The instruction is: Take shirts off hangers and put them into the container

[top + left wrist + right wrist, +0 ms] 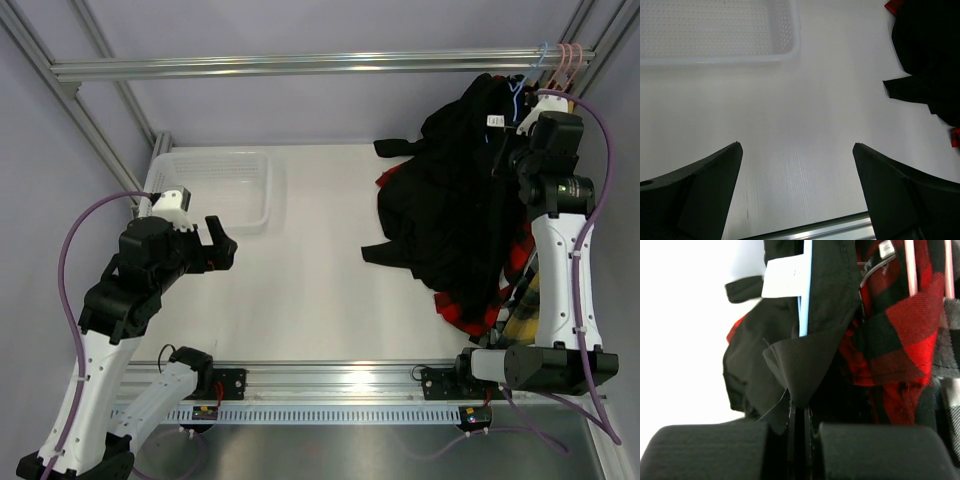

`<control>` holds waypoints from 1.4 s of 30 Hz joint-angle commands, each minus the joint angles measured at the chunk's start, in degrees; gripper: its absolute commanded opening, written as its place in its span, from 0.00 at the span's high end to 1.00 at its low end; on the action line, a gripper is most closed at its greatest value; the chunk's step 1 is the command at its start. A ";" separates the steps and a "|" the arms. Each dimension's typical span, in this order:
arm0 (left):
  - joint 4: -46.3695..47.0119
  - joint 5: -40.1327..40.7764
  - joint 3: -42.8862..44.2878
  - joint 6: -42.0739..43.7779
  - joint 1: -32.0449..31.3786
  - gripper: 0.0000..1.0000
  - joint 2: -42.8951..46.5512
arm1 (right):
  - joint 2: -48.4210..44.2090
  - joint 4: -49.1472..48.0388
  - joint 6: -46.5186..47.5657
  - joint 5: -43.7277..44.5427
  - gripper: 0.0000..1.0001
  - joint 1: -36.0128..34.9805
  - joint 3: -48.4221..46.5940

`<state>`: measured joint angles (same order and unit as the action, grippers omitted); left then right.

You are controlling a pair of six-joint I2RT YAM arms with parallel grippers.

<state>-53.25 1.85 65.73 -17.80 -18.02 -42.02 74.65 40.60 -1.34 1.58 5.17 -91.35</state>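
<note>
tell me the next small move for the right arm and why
Probably move the right gripper left towards the left gripper, carrying the black shirt off the rail with its light blue hanger. Its jaws are shut on a fold of that shirt just below the hanger, which sits inside the fabric.

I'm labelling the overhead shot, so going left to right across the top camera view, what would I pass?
Container → black shirt → pink hangers. The left gripper overlaps the container sideways, so I've left it out.
</note>
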 commanded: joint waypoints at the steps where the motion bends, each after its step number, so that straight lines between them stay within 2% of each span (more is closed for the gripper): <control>1: 2.28 -1.50 0.97 0.49 -0.08 0.01 0.71 | -1.88 -2.55 3.80 -10.08 1.00 0.02 -8.04; 8: 2.54 -1.50 3.43 1.01 -0.08 0.01 -0.60 | -6.09 -0.70 5.91 -17.93 1.00 0.02 -14.11; 13: 2.89 -1.50 4.93 1.37 -0.08 0.01 -1.92 | -9.96 -3.50 8.20 -19.43 1.00 0.02 -10.78; 15: 2.54 -3.34 5.80 1.54 -0.08 0.01 -2.45 | -9.79 -1.85 8.81 -20.12 1.00 0.02 -11.48; 20: 4.29 -7.54 8.26 2.07 -0.08 0.01 -3.59 | -14.25 -2.28 7.14 -31.54 1.00 -0.33 -5.18; 23: 5.79 -12.37 10.20 1.46 -0.08 0.01 -5.25 | -17.16 -0.44 9.07 -35.94 1.00 -3.66 -1.56; 29: 9.92 -18.19 14.94 -0.04 -0.09 0.01 -9.13 | -17.52 5.54 8.91 -49.12 1.00 -10.70 -7.33; 35: 11.50 -18.28 21.52 0.05 -0.09 0.01 -11.59 | -18.57 2.39 4.96 -58.09 1.00 -10.88 -12.80; 37: 11.77 -18.98 22.94 -0.04 -0.17 0.01 -12.38 | -19.01 1.33 4.77 -59.50 1.00 -11.06 -11.84; 42: 15.37 -23.47 24.35 -2.67 -0.70 0.01 -12.91 | -20.51 0.09 7.14 -58.11 1.00 -12.55 -1.48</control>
<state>-42.89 -16.64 88.29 -18.46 -18.11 -54.61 53.63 43.92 5.23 -54.76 -6.07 -97.56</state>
